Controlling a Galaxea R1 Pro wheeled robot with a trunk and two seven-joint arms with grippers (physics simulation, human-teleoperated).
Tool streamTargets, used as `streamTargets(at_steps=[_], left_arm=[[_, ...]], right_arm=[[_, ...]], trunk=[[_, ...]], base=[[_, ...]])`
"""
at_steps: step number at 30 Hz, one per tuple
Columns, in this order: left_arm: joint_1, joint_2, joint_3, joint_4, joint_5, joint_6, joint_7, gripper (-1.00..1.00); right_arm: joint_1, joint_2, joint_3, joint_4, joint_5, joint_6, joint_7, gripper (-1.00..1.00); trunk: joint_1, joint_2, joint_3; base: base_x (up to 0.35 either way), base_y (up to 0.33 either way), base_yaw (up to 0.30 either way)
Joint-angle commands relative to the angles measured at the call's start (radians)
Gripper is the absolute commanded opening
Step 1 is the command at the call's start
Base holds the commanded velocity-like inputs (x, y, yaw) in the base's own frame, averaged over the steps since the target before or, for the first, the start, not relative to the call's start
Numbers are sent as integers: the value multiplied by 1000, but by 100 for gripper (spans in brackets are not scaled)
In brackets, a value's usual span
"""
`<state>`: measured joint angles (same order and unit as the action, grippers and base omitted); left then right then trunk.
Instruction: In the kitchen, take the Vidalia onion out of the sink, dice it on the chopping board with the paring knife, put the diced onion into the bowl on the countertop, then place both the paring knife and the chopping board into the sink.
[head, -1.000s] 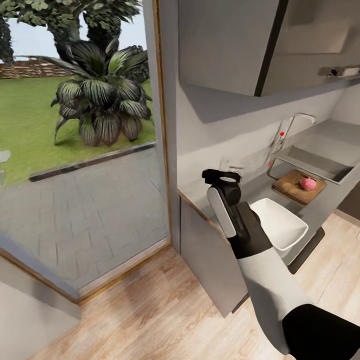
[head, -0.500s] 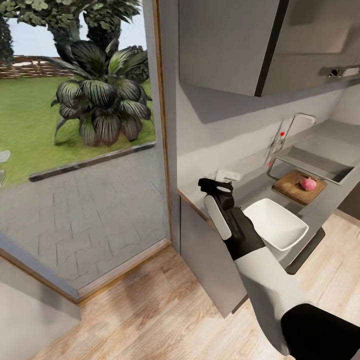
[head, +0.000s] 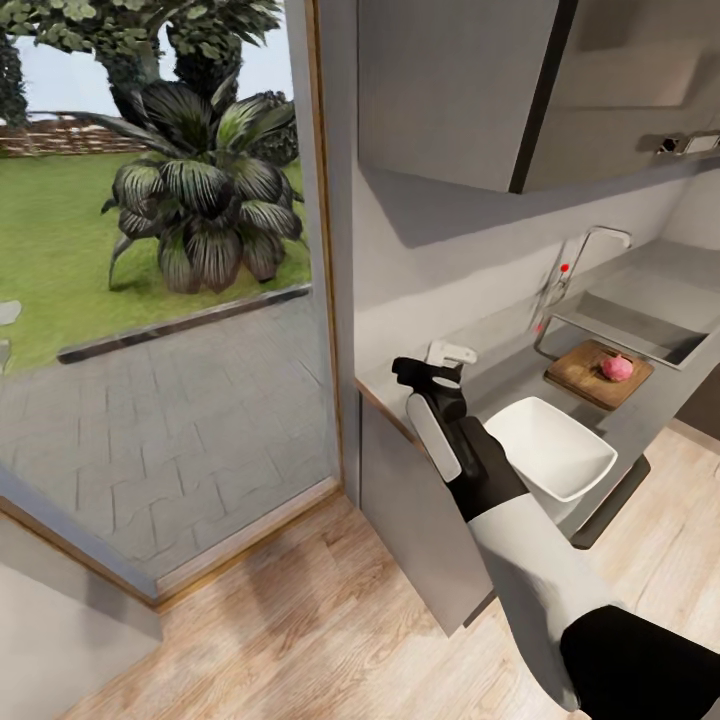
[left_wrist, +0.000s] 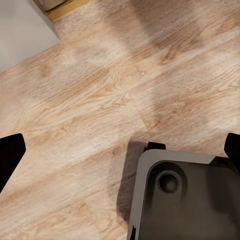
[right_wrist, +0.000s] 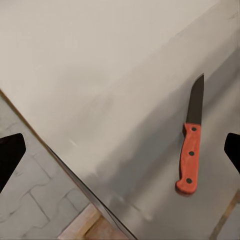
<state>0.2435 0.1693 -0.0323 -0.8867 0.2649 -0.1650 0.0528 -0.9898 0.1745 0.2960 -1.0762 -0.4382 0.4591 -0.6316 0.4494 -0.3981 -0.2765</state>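
The slim paring knife (right_wrist: 191, 141), dark pointed blade and reddish-brown riveted handle, lies flat on the smooth grey surface (right_wrist: 100, 75) beneath the right gripper (head: 432, 372), whose fingers spread wide. The left gripper's fingers (left_wrist: 10, 152) also spread wide over wooden floor (left_wrist: 100, 100).

One knife (right_wrist: 191, 145). One board (head: 597, 374), one onion (head: 616, 368) on it. One bowl (head: 556, 446). One sink (head: 632, 326), one tap (head: 583, 250).

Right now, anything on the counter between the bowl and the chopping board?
No. In the head view only bare grey countertop separates the bowl from the chopping board. The pink onion sits on the board itself.
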Motion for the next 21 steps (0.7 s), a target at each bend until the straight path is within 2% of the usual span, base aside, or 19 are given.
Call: streamTargets(at_steps=[1, 11, 21], left_arm=[[0, 1, -3, -1, 5, -2, 6, 100], [-1, 1, -4, 0, 6, -2, 6, 100], [-1, 1, -4, 0, 7, -2, 6, 100]], right_arm=[[-1, 0, 2, 5, -6, 3, -8, 100], [-1, 0, 0, 16, -4, 5, -11, 100], [-1, 0, 0, 21, -5, 12, -17, 100]], trunk=[[1, -2, -2], [1, -2, -2], [1, -2, -2]], base=[[0, 0, 0], [22, 0, 0], [204, 0, 0]])
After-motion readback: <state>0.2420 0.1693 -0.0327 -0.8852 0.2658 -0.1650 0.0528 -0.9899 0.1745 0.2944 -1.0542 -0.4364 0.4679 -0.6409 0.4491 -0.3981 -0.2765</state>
